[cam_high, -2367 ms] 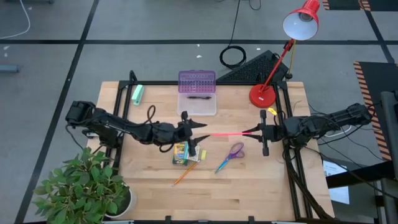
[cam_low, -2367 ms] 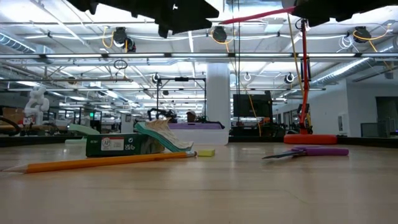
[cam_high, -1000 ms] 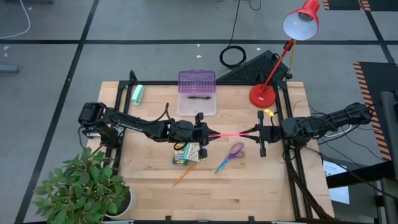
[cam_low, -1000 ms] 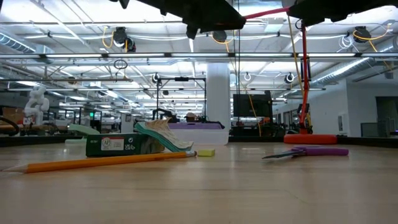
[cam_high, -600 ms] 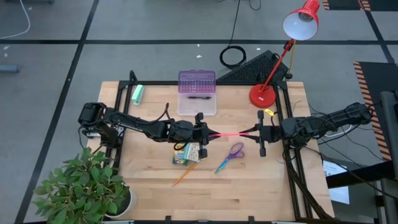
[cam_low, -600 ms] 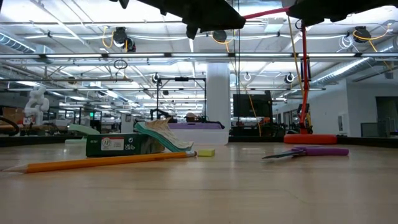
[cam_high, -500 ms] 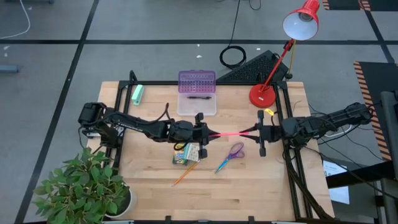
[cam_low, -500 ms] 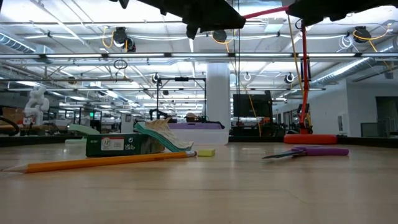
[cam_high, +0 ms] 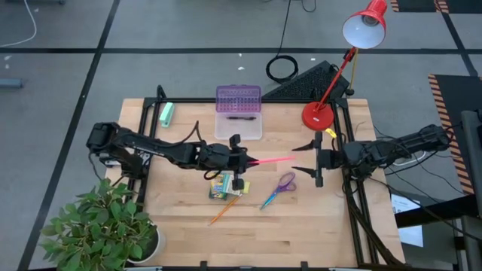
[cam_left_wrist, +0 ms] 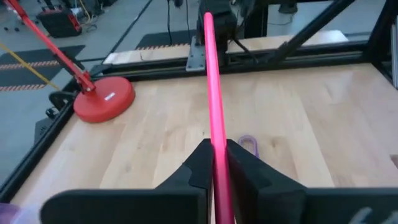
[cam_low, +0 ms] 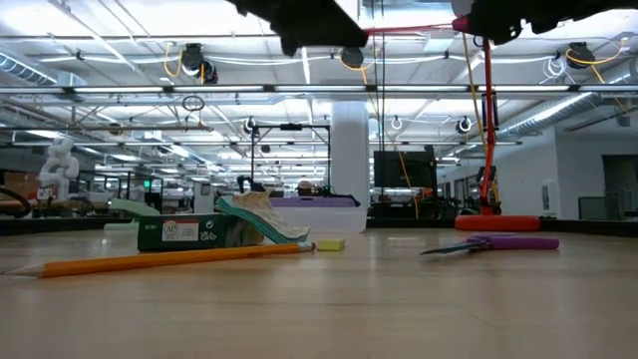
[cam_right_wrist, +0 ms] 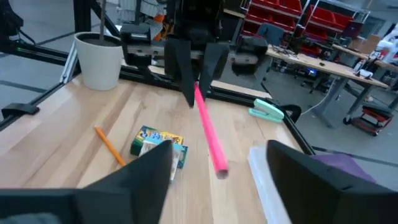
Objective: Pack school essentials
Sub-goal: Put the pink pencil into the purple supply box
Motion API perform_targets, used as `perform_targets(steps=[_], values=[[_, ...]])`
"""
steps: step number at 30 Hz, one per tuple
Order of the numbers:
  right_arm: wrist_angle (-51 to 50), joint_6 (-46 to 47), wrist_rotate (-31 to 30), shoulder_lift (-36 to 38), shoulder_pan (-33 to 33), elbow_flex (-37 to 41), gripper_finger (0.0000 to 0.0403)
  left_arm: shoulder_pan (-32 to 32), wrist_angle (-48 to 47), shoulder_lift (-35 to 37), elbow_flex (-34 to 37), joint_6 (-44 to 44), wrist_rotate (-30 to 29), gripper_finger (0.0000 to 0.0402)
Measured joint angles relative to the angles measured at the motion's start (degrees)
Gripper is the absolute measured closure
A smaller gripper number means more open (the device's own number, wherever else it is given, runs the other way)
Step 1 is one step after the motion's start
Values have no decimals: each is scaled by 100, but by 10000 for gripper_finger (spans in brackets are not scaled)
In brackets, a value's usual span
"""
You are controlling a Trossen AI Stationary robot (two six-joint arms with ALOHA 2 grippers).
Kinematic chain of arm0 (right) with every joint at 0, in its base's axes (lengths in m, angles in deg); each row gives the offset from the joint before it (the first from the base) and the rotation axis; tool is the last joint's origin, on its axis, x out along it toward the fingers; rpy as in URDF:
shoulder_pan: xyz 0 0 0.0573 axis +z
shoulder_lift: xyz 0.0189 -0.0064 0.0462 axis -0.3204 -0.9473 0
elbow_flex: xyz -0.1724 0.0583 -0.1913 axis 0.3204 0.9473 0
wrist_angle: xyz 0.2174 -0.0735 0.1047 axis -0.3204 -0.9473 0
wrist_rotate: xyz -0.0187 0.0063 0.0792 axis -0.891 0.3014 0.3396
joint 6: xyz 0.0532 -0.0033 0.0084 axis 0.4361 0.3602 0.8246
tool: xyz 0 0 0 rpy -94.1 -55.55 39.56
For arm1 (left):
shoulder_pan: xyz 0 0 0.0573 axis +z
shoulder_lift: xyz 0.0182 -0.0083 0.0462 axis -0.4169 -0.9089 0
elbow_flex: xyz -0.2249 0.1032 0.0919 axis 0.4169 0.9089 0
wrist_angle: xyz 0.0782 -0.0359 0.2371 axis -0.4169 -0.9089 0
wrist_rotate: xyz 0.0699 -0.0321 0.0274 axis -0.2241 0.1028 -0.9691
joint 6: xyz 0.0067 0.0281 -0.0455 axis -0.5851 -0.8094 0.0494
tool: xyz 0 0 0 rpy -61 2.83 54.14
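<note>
Crayon box (cam_low: 204, 230) label illegible, possibly | left end effector (cam_high: 242, 162) clamps pink pencil (cam_high: 273, 160)

Robotics lab (red parts bins (cam_right_wrist: 283, 14), workbenches (cam_right_wrist: 323, 61)).

The light wooden table (cam_high: 181, 226) carried a clear plastic box with a purple lid (cam_high: 239, 113) at its far edge. Left of that box lay a mint-green stapler; right of it stood a red lamp base (cam_high: 317, 115). Nearer than the box lay a yellow-green crayon box (cam_high: 224, 186), an orange pencil (cam_high: 223, 211) and purple-handled scissors (cam_high: 279, 187)
</note>
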Motion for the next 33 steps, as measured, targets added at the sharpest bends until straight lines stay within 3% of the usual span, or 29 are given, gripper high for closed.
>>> perform_targets(steps=[4,7,11,17,26,33], values=[[-286,21,-408,149,2,0,92,14,-280,291,-12,-143,-25,386],[-474,45,-628,268,0,0,82,112,-443,495,-10,-342,-109,380],[-647,59,-740,396,0,0,86,369,-469,742,-18,-577,-129,364],[-746,20,-735,449,0,0,99,1022,-581,891,-5,-752,86,386],[-780,-94,-732,449,0,0,114,2237,-780,887,-12,-622,1183,365],[-779,-114,-731,449,0,0,115,2799,-1224,880,-12,-441,1263,386]])
